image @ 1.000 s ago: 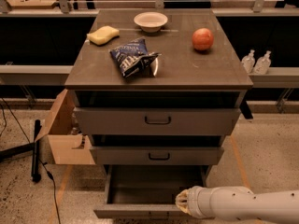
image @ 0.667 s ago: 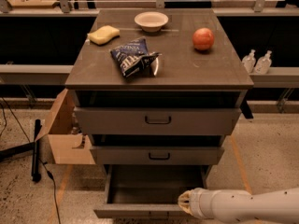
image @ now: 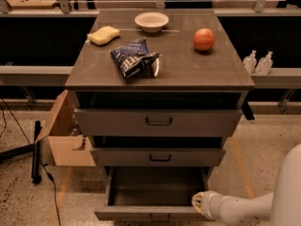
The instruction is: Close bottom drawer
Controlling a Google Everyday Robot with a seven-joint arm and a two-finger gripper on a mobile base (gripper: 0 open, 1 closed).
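The bottom drawer (image: 150, 213) of the grey-brown cabinet stands pulled out, its inside empty and its front panel at the lower edge of the view. The middle drawer (image: 159, 157) and top drawer (image: 158, 121) above it are pushed in further. My white arm reaches in from the lower right, and my gripper (image: 198, 205) is at the right end of the bottom drawer's front, against its upper edge.
The cabinet top (image: 188, 69) holds a yellow sponge (image: 103, 35), a white bowl (image: 151, 21), a blue chip bag (image: 134, 56) and a red apple (image: 204, 39). An open cardboard box (image: 66, 131) stands at the left. Two small bottles (image: 257, 62) sit at the right.
My arm has shifted slightly to the right along the drawer front. The bottom drawer is still pulled out about as far as before.
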